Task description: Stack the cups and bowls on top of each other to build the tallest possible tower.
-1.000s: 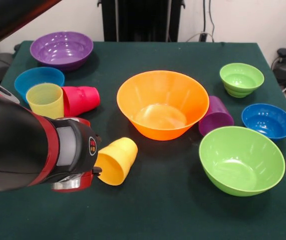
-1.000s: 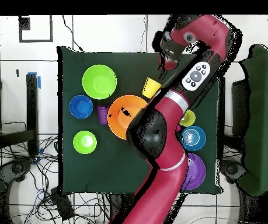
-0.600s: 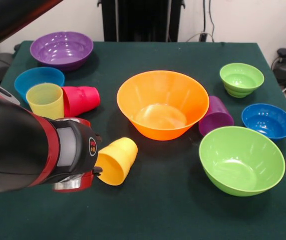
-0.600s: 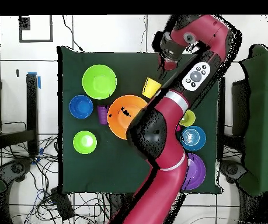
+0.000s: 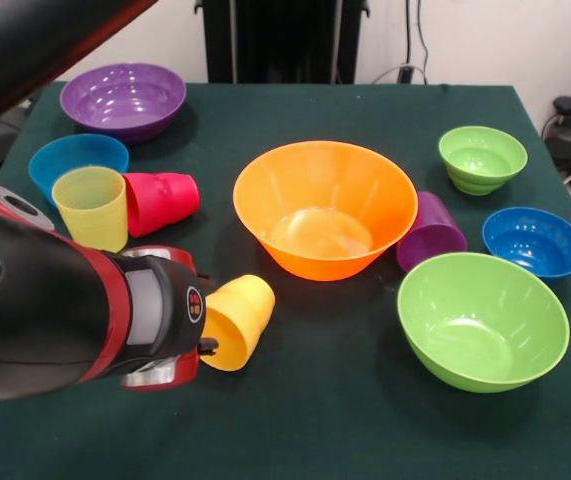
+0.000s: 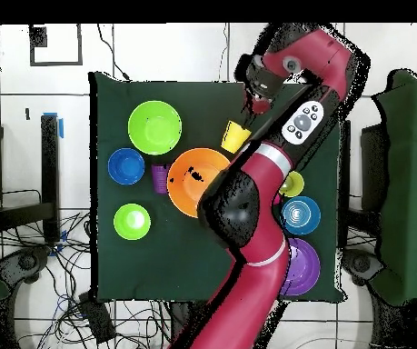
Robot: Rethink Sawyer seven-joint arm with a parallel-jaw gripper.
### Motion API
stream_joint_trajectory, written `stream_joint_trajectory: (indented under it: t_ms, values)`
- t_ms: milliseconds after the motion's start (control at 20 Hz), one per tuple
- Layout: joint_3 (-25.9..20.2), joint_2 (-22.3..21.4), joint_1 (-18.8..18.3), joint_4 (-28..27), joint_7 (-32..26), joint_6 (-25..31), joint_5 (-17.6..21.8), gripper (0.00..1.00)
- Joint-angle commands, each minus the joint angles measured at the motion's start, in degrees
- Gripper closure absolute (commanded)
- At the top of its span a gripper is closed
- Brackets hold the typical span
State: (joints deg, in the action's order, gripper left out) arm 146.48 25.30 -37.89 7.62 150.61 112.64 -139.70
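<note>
Green table (image 5: pixel 365 420): yellow-orange cup (image 5: pixel 233 322) on its side beside hand (image 6: pixel 245 111).

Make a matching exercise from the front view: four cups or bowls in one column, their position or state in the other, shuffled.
Things:
1. pale yellow cup
2. yellow-orange cup
3. purple cup
4. large purple bowl

States:
A. on its side beside the arm's head
B. upright, at the table's far corner
C. standing upright beside the red-pink cup
D. on its side beside the large orange bowl

Pairs: 1-C, 2-A, 3-D, 4-B

A dark green table (image 5: pixel 365 110) carries scattered bowls (image 5: pixel 323 207) and cups (image 5: pixel 233 321).
</note>
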Motion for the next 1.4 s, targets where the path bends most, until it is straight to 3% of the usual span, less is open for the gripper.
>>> stream_joint_trajectory:
  t_ms: [50, 1400]
  values:
    - [-0.1, 2.2, 2.1, -3.4, 2.9, -1.8, 3.5, 0.00]
    - [-7.2, 2.8, 4.2, -2.4, 4.9, 3.4, 13.3, 0.00]
